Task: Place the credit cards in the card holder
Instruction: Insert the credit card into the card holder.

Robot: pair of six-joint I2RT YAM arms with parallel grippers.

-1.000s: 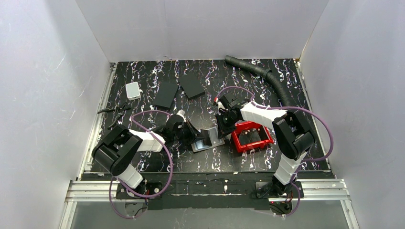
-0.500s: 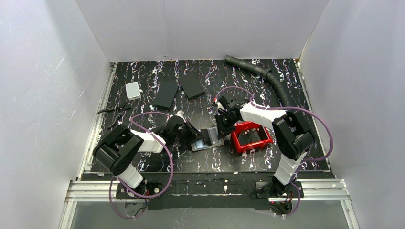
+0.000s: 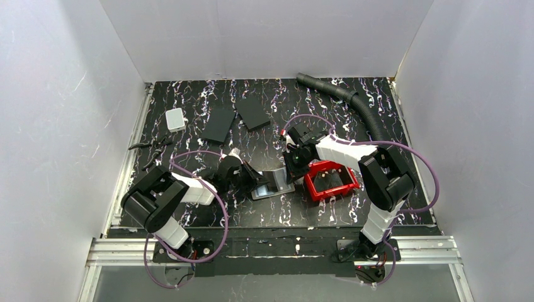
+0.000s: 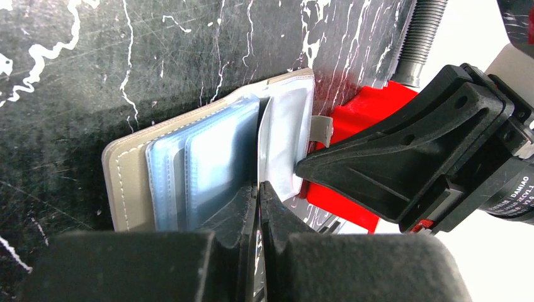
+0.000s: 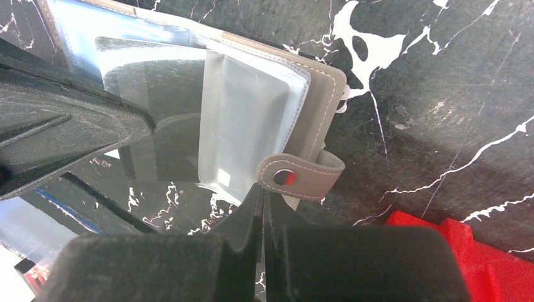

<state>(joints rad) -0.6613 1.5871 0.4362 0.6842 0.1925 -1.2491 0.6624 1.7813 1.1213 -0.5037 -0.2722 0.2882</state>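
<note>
Status: early stage; no card is seen going in.

Card holder (image 4: 135, 173): it lies open on the table (image 3: 189, 100), near the front and between the two arms, just beside the red tray (image 4: 368, 104). The taupe cover is down and the clear pocket leaves (image 5: 249, 123) face up. The snap tab (image 5: 302, 173) hangs free, unfastened, at the edge nearest the tray.

Left gripper (image 4: 259, 189): the jaws are closed tight. The tips sit at the fold, where the stacked pockets meet the loose right-hand leaf. Whether a thin leaf is nipped between them cannot be told.

Right gripper (image 5: 262, 192): the jaws are likewise closed. The tips are at the outer edge of the loose leaf, just under the snap tab. A grip on that leaf is possible but not confirmed.

Credit cards: none can be identified with confidence in any view. The pockets look translucent and bluish, so their contents cannot be judged. Neither gripper visibly carries a card. The two black slabs (image 3: 219, 124) at the far side of the table lie well apart from the holder.

Assessment: opening the holder is done. Both arms appear occupied with spreading or steadying the pocket leaves. Left to do, as far as can be judged: fetch each card, slide it into a pocket, and possibly fold the holder shut.
</note>
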